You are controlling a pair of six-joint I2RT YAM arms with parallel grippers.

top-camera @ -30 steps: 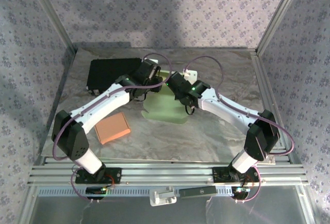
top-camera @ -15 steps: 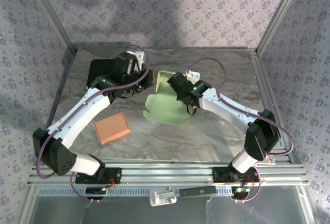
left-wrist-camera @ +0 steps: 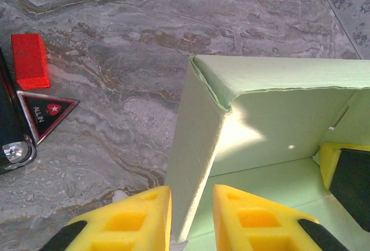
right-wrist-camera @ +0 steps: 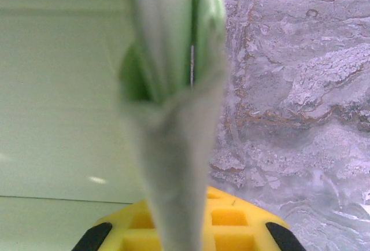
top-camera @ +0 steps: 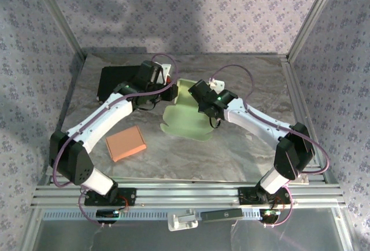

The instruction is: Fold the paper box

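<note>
swinging back from over the black case (top-camera: 118, 82), the left gripper (top-camera: 167, 82) is meeting the paper box (top-camera: 186, 122) again at its left wall. the box is sitting mid-table on the marbled table (top-camera: 254, 89), between the two grippers, right of the case and beyond the orange block (top-camera: 126, 143).

it is looking pale green and half raised: the floor panel is lying flat, while the left and far walls are standing and joining at a creased, wavy corner. in the left wrist view the yellow fingers (left-wrist-camera: 130, 222) are straddling that left wall, one outside and one inside, and are open around it, not pinching it. a red block (left-wrist-camera: 30, 60) is lying on the table beyond.

the right gripper (top-camera: 195, 88) is clamping closed on a crumpled, doubled fold of the box's right wall, which is rising straight up from its yellow finger (right-wrist-camera: 231, 228).
</note>
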